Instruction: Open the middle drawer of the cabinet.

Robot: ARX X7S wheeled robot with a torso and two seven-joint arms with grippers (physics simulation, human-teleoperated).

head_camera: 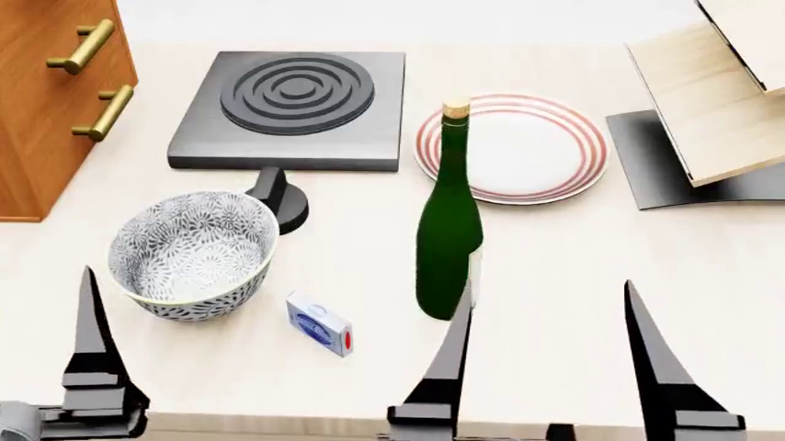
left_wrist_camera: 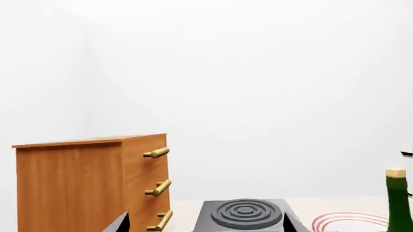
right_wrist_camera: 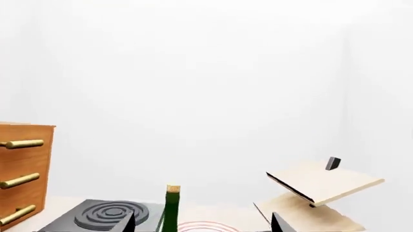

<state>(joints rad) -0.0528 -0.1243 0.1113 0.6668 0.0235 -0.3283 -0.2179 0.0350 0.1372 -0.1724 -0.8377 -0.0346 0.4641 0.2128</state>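
1. The cabinet (left_wrist_camera: 90, 183) stands just beside the stove plate (head_camera: 294, 106), on the side away from the striped plate (head_camera: 528, 152). Its drawer fronts face across the stove plate.
2. The middle drawer (left_wrist_camera: 143, 181) is the one behind the second of three brass bars in the left wrist view. Take it by its handle (left_wrist_camera: 159, 187), which is set higher than the stove plate's top.
3. Expect a stiff wooden box on runners. It will likely not bend or give and should slide straight out toward the stove plate if you pull square to the front (a slanted pull may jam it).
4. The handle is a smooth round bar on two posts, probably slippery. Close around its middle, between the posts, so the fingers cannot slide off an end.
5. The flat front offers nothing else to hold, and the bars above and below look the same, so count before you commit.
6. The left gripper (left_wrist_camera: 205, 217) is spread wide and empty. Its two dark fingertips show far apart in its own wrist view and touch nothing. It hangs on the near side of the stove plate, well apart from the cabinet.
7. The right gripper (head_camera: 549, 287) is also spread wide, holding nothing, nearer you than the stove plate and well short of the green bottle (head_camera: 448, 239).
8. The left arm looks the better placed, being on the cabinet's side of the stove plate. Mind the patterned bowl (head_camera: 190, 248), which sits just beside the stove plate's near edge.
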